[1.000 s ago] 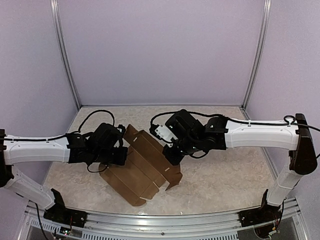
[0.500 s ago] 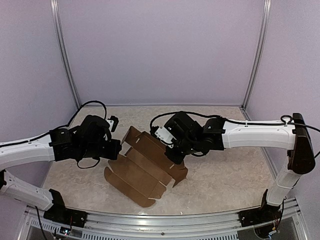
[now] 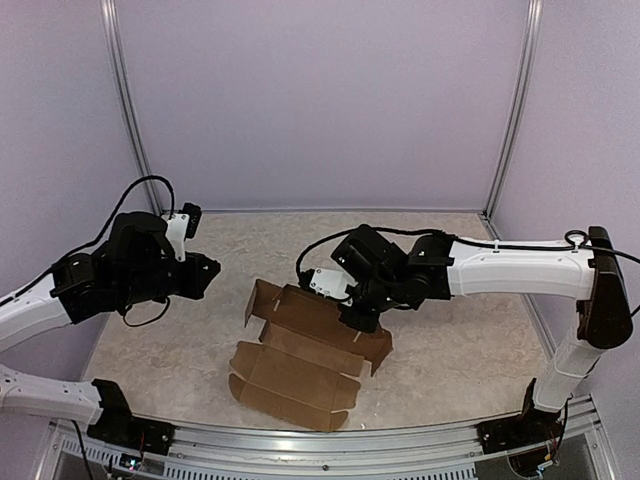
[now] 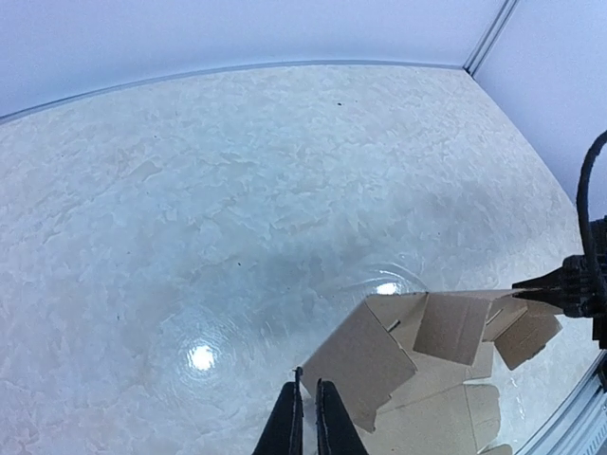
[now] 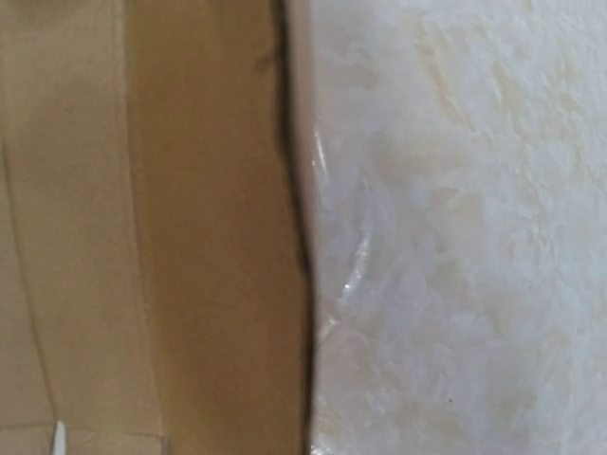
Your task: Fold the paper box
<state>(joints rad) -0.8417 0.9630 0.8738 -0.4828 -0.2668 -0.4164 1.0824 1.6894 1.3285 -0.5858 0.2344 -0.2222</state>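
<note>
The paper box [image 3: 300, 350] is a brown die-cut cardboard sheet lying partly folded on the table, with its far flaps standing up. My right gripper [image 3: 358, 320] pinches the upper edge of the sheet's raised far side. Its fingers do not show in the right wrist view, which is filled by cardboard [image 5: 190, 237] on the left and bare table on the right. My left gripper [image 3: 208, 272] hangs in the air to the left of the box, apart from it. In the left wrist view its fingertips [image 4: 309, 403] stand almost together with nothing between them, just left of the cardboard's near flap [image 4: 370, 365].
The marbled table [image 3: 450, 350] is walled in by lilac panels at the back and sides. A metal rail [image 3: 320, 445] runs along the front edge. The right arm's black cable [image 4: 588, 218] shows at the edge of the left wrist view.
My left arm has lifted and pulled back to the left, off the box. The sheet has turned and slid toward the front right. The right gripper stays on it.
</note>
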